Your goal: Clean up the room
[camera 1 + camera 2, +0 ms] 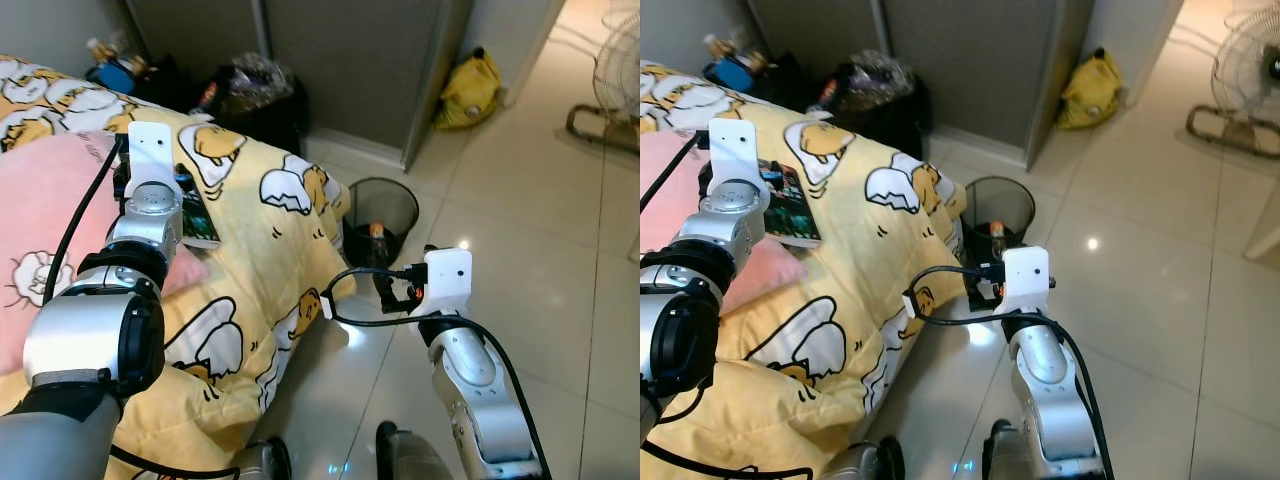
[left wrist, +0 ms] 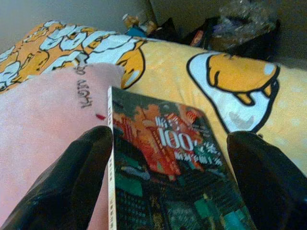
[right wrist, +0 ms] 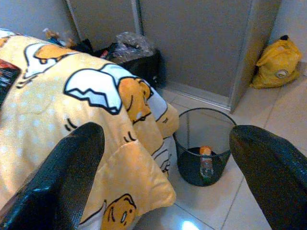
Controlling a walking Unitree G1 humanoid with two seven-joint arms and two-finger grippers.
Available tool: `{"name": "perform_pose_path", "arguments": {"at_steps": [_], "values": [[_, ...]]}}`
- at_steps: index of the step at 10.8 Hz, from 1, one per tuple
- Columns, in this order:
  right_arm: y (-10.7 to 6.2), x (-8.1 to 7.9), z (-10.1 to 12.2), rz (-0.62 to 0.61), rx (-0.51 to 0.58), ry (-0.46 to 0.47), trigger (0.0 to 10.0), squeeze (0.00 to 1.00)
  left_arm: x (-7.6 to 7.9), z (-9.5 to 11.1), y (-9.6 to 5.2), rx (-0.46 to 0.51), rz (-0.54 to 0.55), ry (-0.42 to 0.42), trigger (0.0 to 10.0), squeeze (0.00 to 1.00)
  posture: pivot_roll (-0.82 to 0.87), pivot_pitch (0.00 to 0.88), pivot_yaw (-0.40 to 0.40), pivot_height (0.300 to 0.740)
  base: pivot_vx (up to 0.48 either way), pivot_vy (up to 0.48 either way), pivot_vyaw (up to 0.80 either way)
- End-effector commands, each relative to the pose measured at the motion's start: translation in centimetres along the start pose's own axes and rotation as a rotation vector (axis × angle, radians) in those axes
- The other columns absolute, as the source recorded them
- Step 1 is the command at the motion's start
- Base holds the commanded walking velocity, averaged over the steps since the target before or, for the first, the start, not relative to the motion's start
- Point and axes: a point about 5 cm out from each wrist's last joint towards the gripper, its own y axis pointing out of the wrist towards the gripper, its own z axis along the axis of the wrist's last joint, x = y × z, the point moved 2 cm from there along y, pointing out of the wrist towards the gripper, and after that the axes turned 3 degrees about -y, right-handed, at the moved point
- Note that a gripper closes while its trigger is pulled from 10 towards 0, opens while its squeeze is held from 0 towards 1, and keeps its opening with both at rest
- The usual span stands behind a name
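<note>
Yellow bedding (image 1: 260, 250) carries a book (image 2: 172, 167) near its top edge, beside a pink pillow (image 1: 40, 220). Left gripper (image 2: 168, 191) hovers spread astride it, long axis running straight ahead between the fingers. Right gripper (image 3: 163, 177), spread and empty, faces the bin (image 3: 204, 148).

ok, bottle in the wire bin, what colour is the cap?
Orange cap on the bottle, clearest in the right wrist view.
</note>
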Motion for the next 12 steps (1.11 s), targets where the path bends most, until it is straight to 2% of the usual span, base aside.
{"name": "perform_pose_path", "arguments": {"at_steps": [1,2,4,5,8,9,10,12], "values": [[-0.3,-0.7,0.2,0.041,-0.006,0.007,10.0,0.00,-1.7,-1.3,0.2,-0.048,0.064,0.005,10.0,0.00,-0.27,0.249,0.097,0.740,0.000,0.000,0.00],[-0.4,-1.3,0.2,0.088,-0.016,-0.002,10.0,0.00,-2.0,-1.3,0.2,-0.047,0.075,0.009,10.0,0.00,-0.27,0.251,0.093,0.740,0.000,0.000,0.00],[-1.0,-3.6,-0.3,0.292,-0.083,-0.036,10.0,0.00,-2.4,-2.0,0.2,-0.068,0.089,0.018,10.0,0.00,-0.26,0.251,0.091,0.740,0.000,0.000,0.00],[-1.0,-3.6,-0.3,0.298,-0.089,-0.037,10.0,0.00,-2.4,-2.2,0.2,-0.081,0.086,0.015,10.0,0.00,-0.26,0.251,0.092,0.740,0.000,0.000,0.00],[-1.4,-4.0,-0.3,0.347,-0.112,-0.040,10.0,0.00,-2.1,-4.6,-0.2,-0.203,0.056,-0.002,10.0,0.00,-0.26,0.254,0.096,0.740,0.000,0.000,0.00],[-1.4,-4.1,-0.3,0.348,-0.116,-0.037,10.0,0.00,-2.3,-5.3,-0.3,-0.236,0.066,-0.012,8.5,0.00,-0.26,0.256,0.098,0.740,0.000,0.000,0.00],[-1.4,-4.2,-0.3,0.355,-0.117,-0.036,10.0,0.00,-2.5,-5.5,-0.3,-0.246,0.077,-0.041,0.4,0.00,-0.26,0.256,0.099,0.740,0.000,0.000,0.00],[-1.5,-4.4,-0.5,0.378,-0.132,-0.027,10.0,0.00,-2.8,-5.5,-0.3,-0.244,0.082,-0.074,0.0,0.00,-0.26,0.256,0.101,0.740,0.000,0.000,0.00]]}}
